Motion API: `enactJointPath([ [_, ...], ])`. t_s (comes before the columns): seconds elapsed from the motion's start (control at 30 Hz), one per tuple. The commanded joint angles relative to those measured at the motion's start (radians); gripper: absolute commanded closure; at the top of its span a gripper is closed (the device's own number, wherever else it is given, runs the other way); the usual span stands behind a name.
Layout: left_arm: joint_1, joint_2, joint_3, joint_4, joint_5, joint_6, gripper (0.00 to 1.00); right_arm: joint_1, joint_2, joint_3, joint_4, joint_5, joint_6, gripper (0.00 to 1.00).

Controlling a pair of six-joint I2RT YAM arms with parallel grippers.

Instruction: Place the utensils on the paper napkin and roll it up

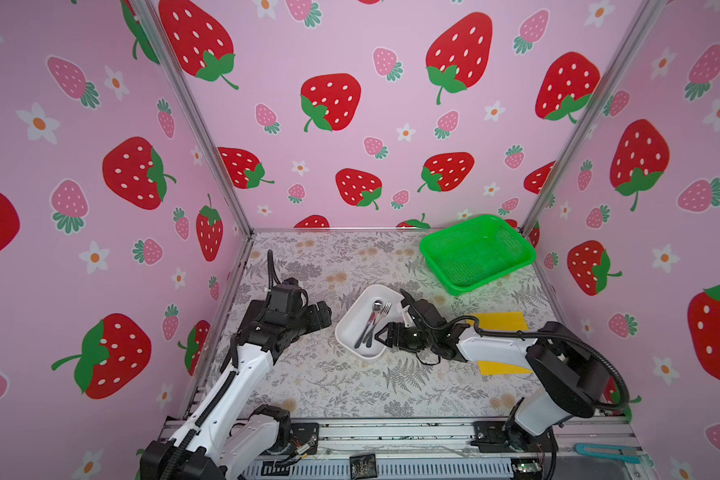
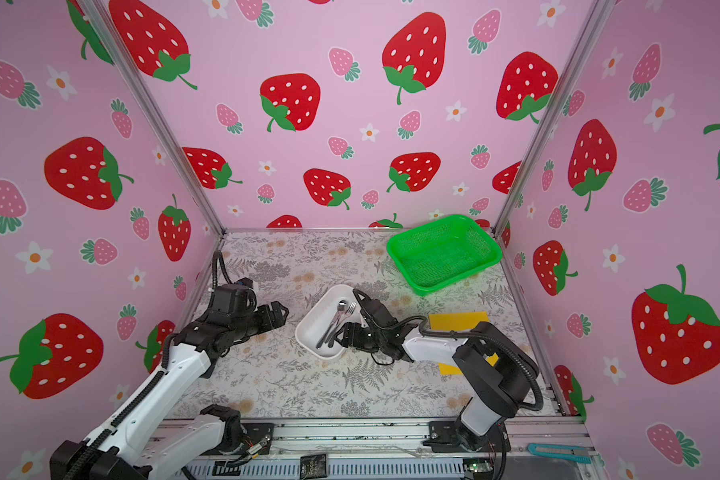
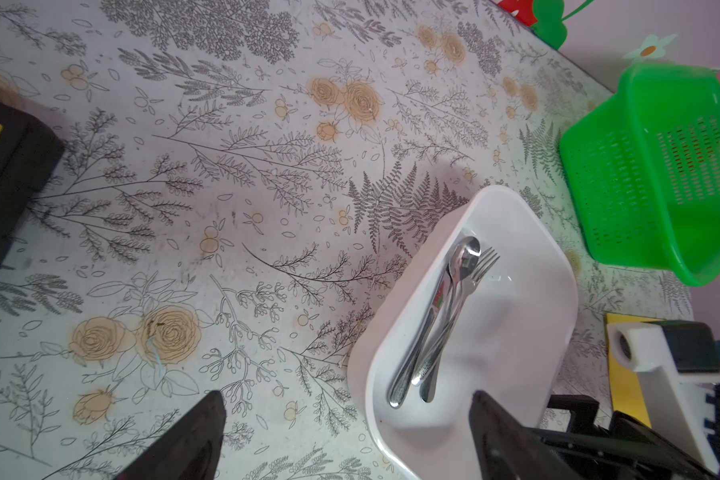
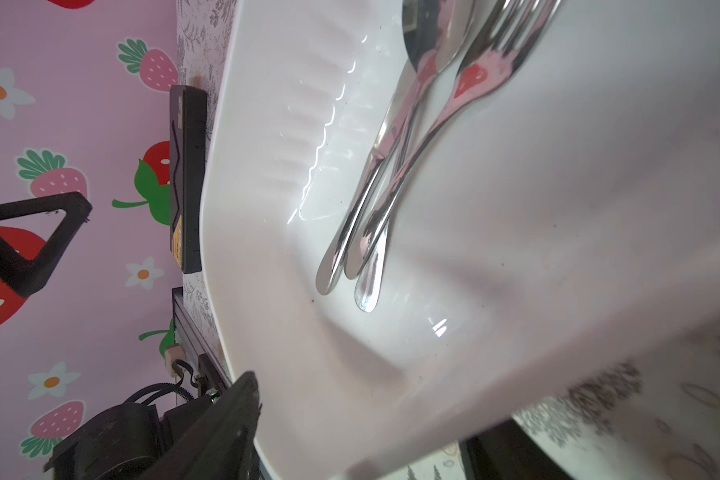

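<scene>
The utensils (image 1: 371, 324) lie together in a white tray (image 1: 352, 320) at the middle of the table (image 1: 350, 386); a spoon, a fork and a third slim piece, their heads toward the far side and their handles toward the near side, touching and partly crossing each other.

The napkin (image 1: 504, 321) lies flat on the right of the table, well apart from the tray; the right arm passes over it and hides its middle.

The right gripper (image 1: 378, 334) is at the near right end of the tray, just beside the handles; its jaws stand apart, and in the right wrist view the tray's corner lies between the fingers (image 4: 242, 415); whether they press the rim I cannot tell.

The left gripper (image 1: 325, 316) hangs left of the tray, near it but not touching; its jaws are wide apart and hold nothing.

A green basket (image 1: 476, 253) stands in the far right corner.

On the near frame lie a small black tag (image 1: 362, 464) with pale writing, too small to read, and a blue-green cutter (image 1: 607, 453).
</scene>
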Motion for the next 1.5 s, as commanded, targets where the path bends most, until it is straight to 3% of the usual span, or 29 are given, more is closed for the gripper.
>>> enactJointPath([
  [0.0,-0.002,-0.027,0.04,-0.063,-0.053,0.01,0.07,0.013,0.072,0.096,0.005,0.058,-0.019,0.26],
  [0.23,-0.002,-0.039,0.058,-0.082,-0.051,0.024,0.07,-0.009,0.231,0.322,-0.105,0.086,-0.231,0.25],
  [0.33,-0.002,-0.04,0.06,-0.087,-0.047,0.027,0.07,-0.018,0.299,0.453,-0.231,0.136,-0.313,0.23],
  [0.4,-0.002,-0.04,0.064,-0.095,-0.048,0.027,0.07,-0.028,0.331,0.503,-0.271,0.195,-0.339,0.23],
  [0.5,-0.002,-0.047,0.061,-0.095,-0.046,0.024,0.07,-0.066,0.37,0.551,-0.252,0.176,-0.365,0.22],
  [0.67,-0.002,-0.058,0.066,-0.111,-0.046,0.033,0.07,-0.111,0.449,0.657,-0.217,0.042,-0.402,0.22],
  [0.87,-0.001,-0.072,0.073,-0.138,-0.074,0.029,0.07,-0.092,0.513,0.71,-0.152,-0.124,-0.38,0.24],
  [1.0,0.0,-0.091,0.068,-0.14,-0.068,0.039,0.06,-0.075,0.499,0.716,-0.171,-0.149,-0.409,0.24],
  [1.1,0.0,-0.105,0.054,-0.123,-0.041,0.044,0.06,-0.074,0.382,0.638,-0.223,-0.024,-0.448,0.22],
  [1.23,0.0,-0.113,0.035,-0.077,0.015,0.052,0.06,-0.077,0.089,0.402,-0.289,0.34,-0.46,0.19],
  [1.33,-0.002,-0.108,0.02,-0.021,0.078,0.058,0.05,-0.091,-0.16,0.168,-0.322,0.582,-0.378,0.18],
  [1.47,-0.002,-0.094,0.005,0.061,0.182,0.067,0.03,-0.167,-0.474,-0.125,-0.346,0.693,-0.252,0.24],
])
